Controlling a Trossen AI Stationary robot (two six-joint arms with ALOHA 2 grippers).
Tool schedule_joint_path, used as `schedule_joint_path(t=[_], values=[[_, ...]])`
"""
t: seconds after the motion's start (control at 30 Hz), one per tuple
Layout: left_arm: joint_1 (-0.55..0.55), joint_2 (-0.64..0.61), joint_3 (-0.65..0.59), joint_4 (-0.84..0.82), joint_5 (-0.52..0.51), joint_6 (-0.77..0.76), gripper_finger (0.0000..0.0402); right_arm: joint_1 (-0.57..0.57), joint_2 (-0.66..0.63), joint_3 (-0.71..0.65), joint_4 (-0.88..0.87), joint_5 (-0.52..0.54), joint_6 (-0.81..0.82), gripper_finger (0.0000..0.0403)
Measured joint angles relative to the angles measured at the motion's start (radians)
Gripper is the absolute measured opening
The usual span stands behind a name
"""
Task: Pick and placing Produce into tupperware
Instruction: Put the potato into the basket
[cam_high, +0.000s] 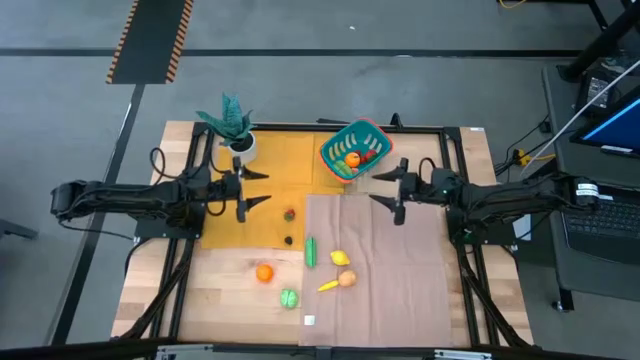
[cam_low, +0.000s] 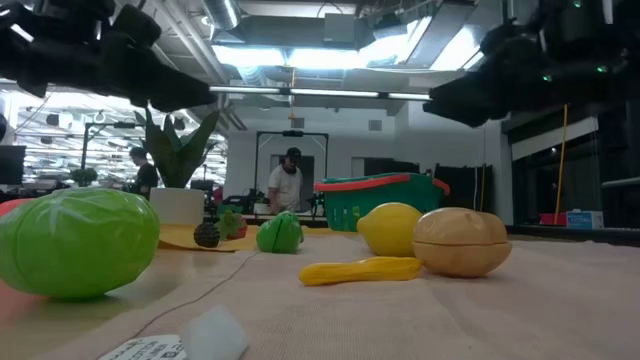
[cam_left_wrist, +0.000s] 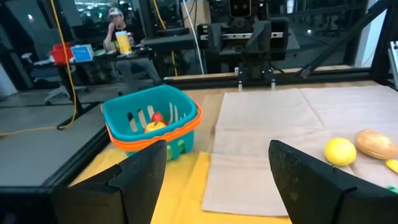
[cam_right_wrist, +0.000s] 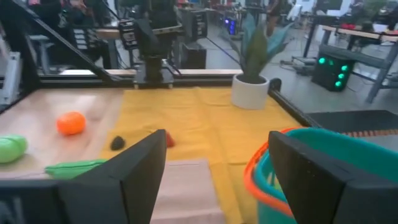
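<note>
High view: left pincer released at centre left; right pincer released at centre right. Teal tupperware at upper centre, holding an orange piece. Scattered lower centre on the tabletop: orange, lemon, green cucumber.

Low view: green cabbage-like piece at left, lemon and tan potato at right.

Left wrist view: tupperware at centre left.

Right wrist view: potted plant at upper centre.
</note>
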Motion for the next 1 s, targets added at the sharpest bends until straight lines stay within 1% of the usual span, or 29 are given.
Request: schedule_joint_path(t=[0.1, 0.23, 0.4, 0.53, 0.6, 0.83, 0.9, 1.0], values=[[-0.030, -0.018, 0.000, -0.030, -0.025, -0.002, 0.0275, 0.024, -0.004, -0.028, 0.040, 0.000, 0.013, 0.0281], [-0.083, -0.022, 0.000, -0.034, -0.076, -0.002, 0.0275, 0.070, -0.004, -0.019, 0.014, -0.023, 0.010, 0.0281], [-0.175, -0.021, 0.000, -0.034, -0.159, -0.012, 0.0275, 0.141, -0.002, 0.055, -0.216, -0.024, 0.040, 0.0281], [-0.270, -0.021, 0.000, -0.034, -0.245, -0.043, 0.0275, 0.221, 0.022, 0.121, -0.316, -0.024, 0.065, 0.0281], [-0.324, -0.012, 0.000, -0.034, -0.288, -0.058, 0.0275, 0.267, 0.050, 0.145, -0.334, -0.010, 0.070, 0.0281], [-0.520, 0.027, 0.000, -0.012, -0.488, -0.087, 0.0275, 0.423, 0.197, 0.245, -0.416, 0.109, 0.168, 0.0281], [-0.566, 0.040, 0.000, 0.012, -0.522, -0.089, 0.0275, 0.462, 0.244, 0.290, -0.450, 0.128, 0.190, 0.0281], [-0.620, 0.078, 0.000, 0.047, -0.540, -0.098, 0.0275, 0.514, 0.314, 0.358, -0.494, 0.152, 0.213, 0.0281]])
